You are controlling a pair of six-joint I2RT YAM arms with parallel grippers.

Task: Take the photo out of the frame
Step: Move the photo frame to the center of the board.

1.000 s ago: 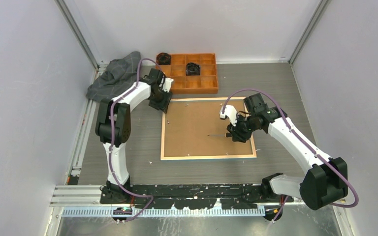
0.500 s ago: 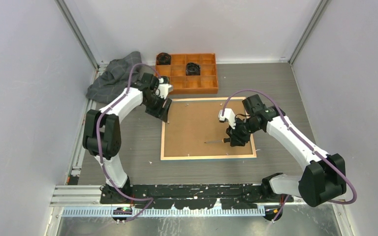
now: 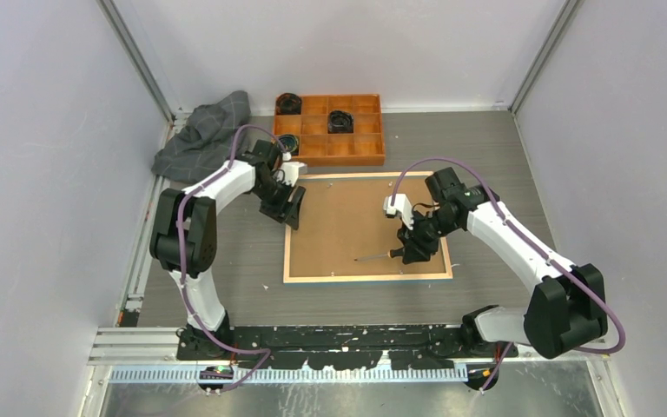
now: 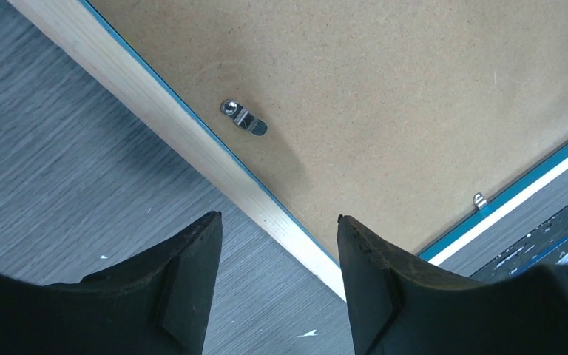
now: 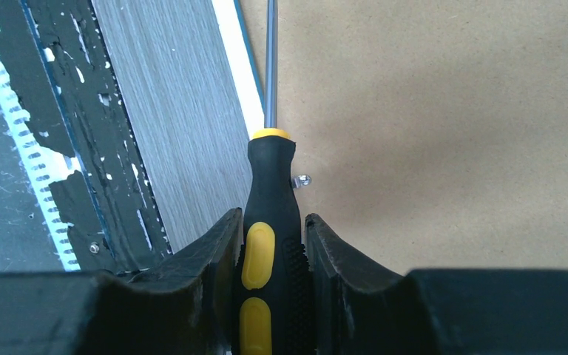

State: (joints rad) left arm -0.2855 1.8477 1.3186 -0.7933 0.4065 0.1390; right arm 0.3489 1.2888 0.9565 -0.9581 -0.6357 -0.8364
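Note:
The frame [image 3: 365,277] lies face down mid-table, light wood rim up, with the brown backing board [image 3: 347,221] in it. The photo is hidden under the board. My left gripper [image 3: 293,207] is open and empty over the frame's left edge about halfway along it. In the left wrist view it [image 4: 277,222] straddles the rim [image 4: 192,140], just short of a metal clip [image 4: 242,118]. My right gripper [image 3: 412,248] is shut on a black-and-yellow screwdriver [image 5: 270,244]. The shaft [image 3: 373,256] lies low over the board, pointing left, beside a small clip [image 5: 302,180].
An orange compartment tray [image 3: 347,162] stands just beyond the frame's far edge, with black round parts [image 3: 340,120] in it. A grey cloth [image 3: 200,135] lies at the far left. A black strip [image 3: 339,334] runs along the table's near edge.
My left gripper has moved nearer, onto the frame's left edge. My right gripper has carried the screwdriver toward the near edge, its tip reaching further left.

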